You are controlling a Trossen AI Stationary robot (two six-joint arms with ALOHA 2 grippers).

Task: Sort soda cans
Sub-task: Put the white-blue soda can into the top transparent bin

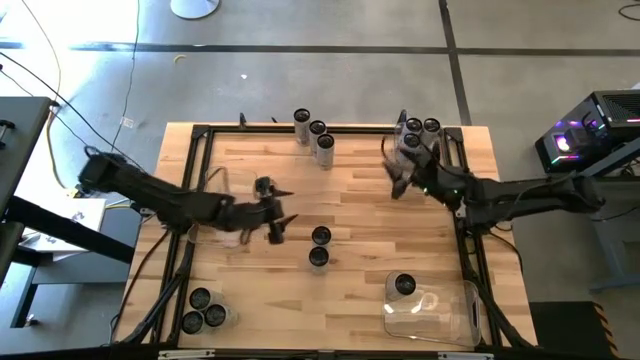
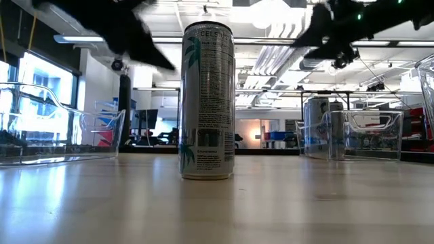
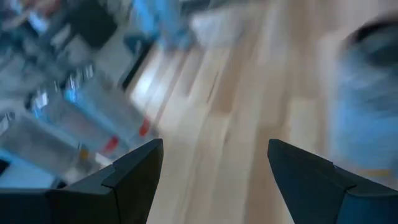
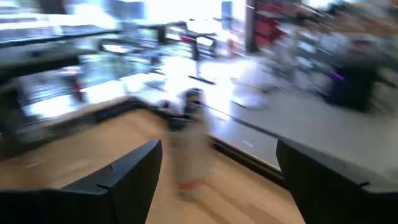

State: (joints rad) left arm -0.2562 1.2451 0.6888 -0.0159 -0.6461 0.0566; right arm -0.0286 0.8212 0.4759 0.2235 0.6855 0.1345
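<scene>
- Left gripper point(image 1: 281, 222) above mid-table, fingers apart, empty, just left of two cans point(image 1: 319, 246) standing near the centre.
- Right gripper point(image 1: 396, 176) toward the far right, fingers apart, empty, beside a clear bin point(image 1: 440, 134) holding several cans point(image 1: 420, 128).
- Three cans point(image 1: 314, 132) lined along the far edge.
- Three more point(image 1: 203, 312) grouped at the near left corner.
- One can point(image 1: 404, 286) in a bin point(image 1: 450, 318) at near right.
- Wooden table point(image 1: 350, 200) bare elsewhere but for an empty clear bin at the left, under the left arm.
</scene>
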